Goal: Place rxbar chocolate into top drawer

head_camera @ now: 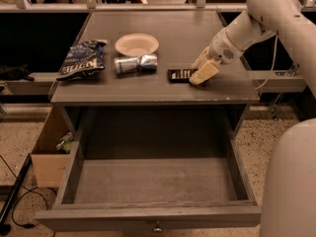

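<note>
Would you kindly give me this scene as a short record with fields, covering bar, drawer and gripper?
rxbar chocolate: lying flat on the table, right of the can
top drawer: pulled open, bar not in it
gripper: at the bar's right end, low over the tabletop
can: on its side, in front of the bowl
chip bag: table's left side

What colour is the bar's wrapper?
The bar is black with white lettering, camera view; gripper at one end.
</note>
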You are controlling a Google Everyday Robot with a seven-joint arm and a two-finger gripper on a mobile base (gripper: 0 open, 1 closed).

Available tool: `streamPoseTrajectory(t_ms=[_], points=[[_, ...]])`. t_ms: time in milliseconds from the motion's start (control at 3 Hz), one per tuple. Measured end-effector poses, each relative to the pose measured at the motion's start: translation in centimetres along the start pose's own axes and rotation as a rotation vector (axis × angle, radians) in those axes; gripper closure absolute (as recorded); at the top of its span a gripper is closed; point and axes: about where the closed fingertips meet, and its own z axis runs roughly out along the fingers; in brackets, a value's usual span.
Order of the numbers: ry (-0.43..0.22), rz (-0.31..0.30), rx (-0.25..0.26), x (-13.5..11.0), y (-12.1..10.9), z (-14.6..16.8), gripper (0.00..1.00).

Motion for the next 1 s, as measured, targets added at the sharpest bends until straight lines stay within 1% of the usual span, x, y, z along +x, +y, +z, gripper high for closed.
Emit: streamPoseTrajectory(t_ms=[667, 1000], points=[[0.0, 0.0, 0.0, -0.7, -0.1, -1.0, 1.0], [-0.051, 0.021, -0.013, 0.4, 1.0, -3.9, 1.0]])
